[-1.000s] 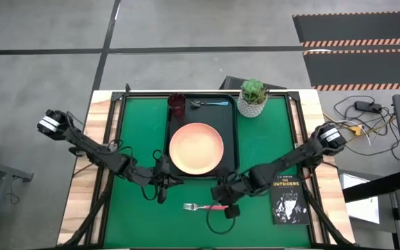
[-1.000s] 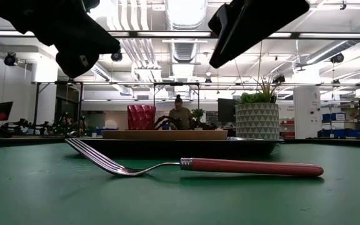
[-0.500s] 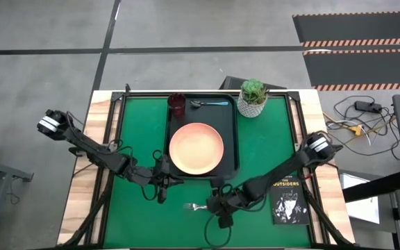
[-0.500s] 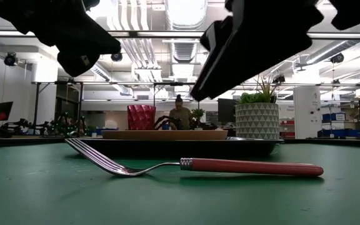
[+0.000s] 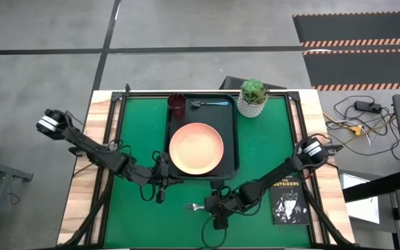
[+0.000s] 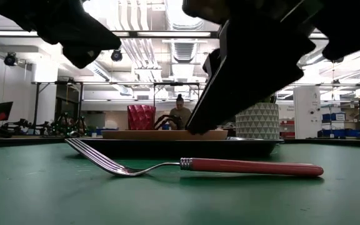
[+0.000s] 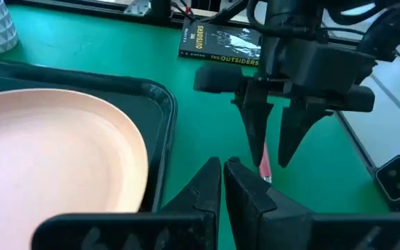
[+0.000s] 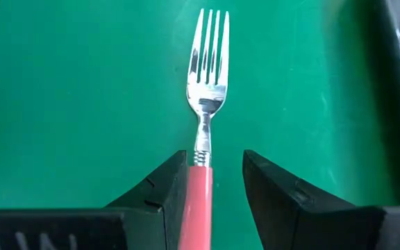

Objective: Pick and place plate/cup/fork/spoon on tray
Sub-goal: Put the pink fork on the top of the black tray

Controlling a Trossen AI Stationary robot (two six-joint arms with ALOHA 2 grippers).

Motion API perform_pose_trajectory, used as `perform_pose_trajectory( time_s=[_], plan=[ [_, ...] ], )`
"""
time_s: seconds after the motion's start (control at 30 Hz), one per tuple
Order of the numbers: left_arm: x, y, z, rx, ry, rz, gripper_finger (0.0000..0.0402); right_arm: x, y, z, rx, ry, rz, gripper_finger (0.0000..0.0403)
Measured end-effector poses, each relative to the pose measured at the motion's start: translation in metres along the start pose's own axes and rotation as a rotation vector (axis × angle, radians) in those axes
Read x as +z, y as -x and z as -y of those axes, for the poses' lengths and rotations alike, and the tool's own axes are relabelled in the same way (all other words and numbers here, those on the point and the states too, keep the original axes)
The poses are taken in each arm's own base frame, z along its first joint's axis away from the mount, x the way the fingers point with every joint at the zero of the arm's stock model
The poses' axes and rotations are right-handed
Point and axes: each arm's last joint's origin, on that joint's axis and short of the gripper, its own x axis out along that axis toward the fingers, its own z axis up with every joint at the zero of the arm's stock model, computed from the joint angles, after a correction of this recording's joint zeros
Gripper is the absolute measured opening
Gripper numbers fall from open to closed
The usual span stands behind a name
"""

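The fork (image 8: 207,90), with silver tines and a pink handle, lies flat on the green table near its front edge (image 6: 199,165); only its tines show in the high view (image 5: 192,206). My right gripper (image 8: 214,158) is open and hangs just above the fork's handle with one finger on either side, touching nothing (image 6: 195,128). My left gripper (image 7: 222,182) is shut and empty, beside the tray's near left corner (image 5: 160,191). The salmon plate (image 5: 196,148), maroon cup (image 5: 176,104) and blue-handled spoon (image 5: 210,103) rest in the dark tray (image 5: 233,139).
A white pot with a green plant (image 5: 253,97) stands at the tray's far right corner. The black book "Outsiders" (image 5: 289,201) lies at the table's near right. Bare green mat lies to the left of the fork and the tray.
My right gripper has gone toward the table's front edge and down, from beside the fork's handle end to just over the handle. The fork has stayed where it was.
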Motion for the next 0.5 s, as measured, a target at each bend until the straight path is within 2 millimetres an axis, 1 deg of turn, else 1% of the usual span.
perform_pose_trajectory(
  time_s=[0.23,0.5],
  plan=[
    [0.003,0.003,0.000,-0.006,-0.049,0.016,0.0001,-0.008,-0.017,-0.004,0.012,-0.049,0.000,0.0129],
    [0.007,0.007,0.000,-0.010,-0.097,0.032,0.0002,-0.010,-0.022,-0.005,0.013,-0.065,0.003,0.0107]
  ],
)
